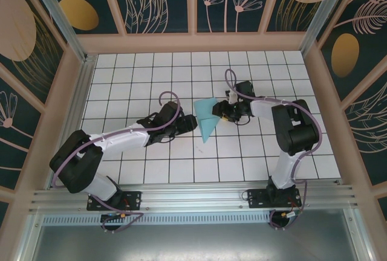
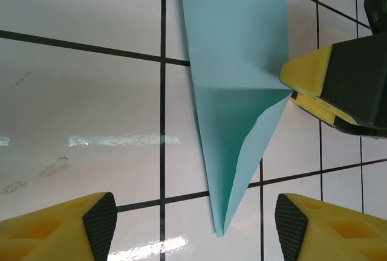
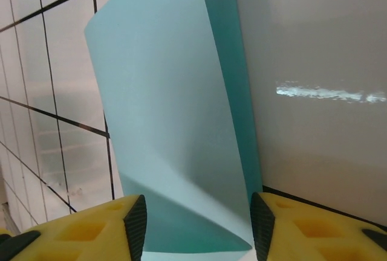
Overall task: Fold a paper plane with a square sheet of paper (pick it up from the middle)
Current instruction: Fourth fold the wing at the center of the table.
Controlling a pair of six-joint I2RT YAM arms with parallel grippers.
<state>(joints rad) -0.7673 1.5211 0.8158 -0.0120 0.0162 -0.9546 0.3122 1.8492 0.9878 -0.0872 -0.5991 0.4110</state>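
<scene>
The square sheet of paper lies folded into an unfinished, pointed, light teal paper plane [image 1: 207,122] on the white tiles between my two grippers. In the left wrist view the paper plane [image 2: 236,92] points its tip toward my left gripper [image 2: 195,223], which is open, with the tip on the table between and just ahead of the fingers [image 2: 100,219]. My left gripper [image 1: 192,122] sits at the plane's left side. My right gripper [image 1: 221,112] is at the wide end. In the right wrist view a raised flap of the paper plane [image 3: 175,122] stands between the spread jaws of my right gripper [image 3: 198,228], unpinched.
The white grid-tiled table [image 1: 151,74] is boxed in by a wooden frame with patterned panels [image 1: 193,42] at the back and sides. One of the right gripper's yellow fingers [image 2: 308,74] sits close to the plane's right edge in the left wrist view.
</scene>
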